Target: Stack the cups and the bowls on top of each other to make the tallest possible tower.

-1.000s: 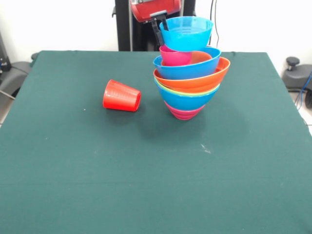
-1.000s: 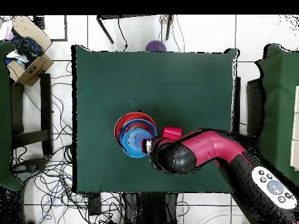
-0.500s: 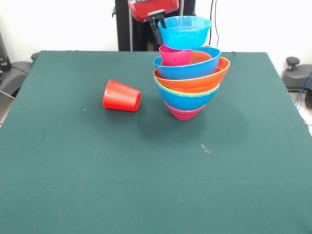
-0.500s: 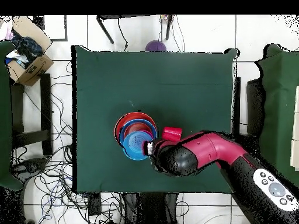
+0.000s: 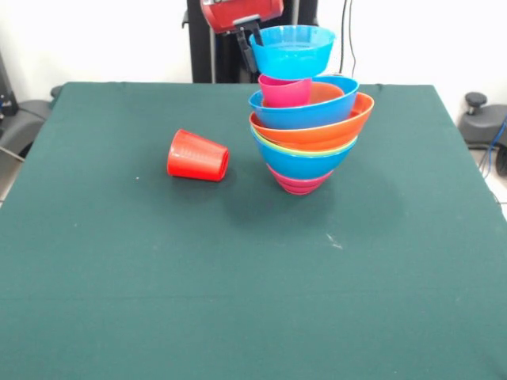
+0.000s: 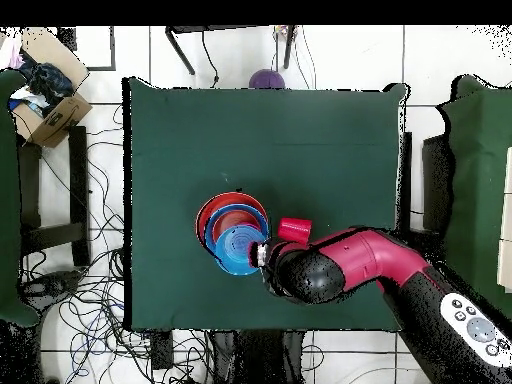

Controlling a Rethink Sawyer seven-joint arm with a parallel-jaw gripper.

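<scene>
Left of the gripper [image 5: 247,46], the red cup [image 5: 198,156] lies on its side on the table [image 5: 119,277]; gripper pinches the light blue bowl [image 5: 291,51] by its rim, directly above the pink cup [image 5: 285,89] topping the tower [image 5: 305,134].

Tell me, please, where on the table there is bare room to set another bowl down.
The whole near half of the green table, in front of the tower and the tipped red cup, is bare, as is the strip left of that cup. It is crowded around the tower, where the gripper holds the light blue bowl above it.
</scene>
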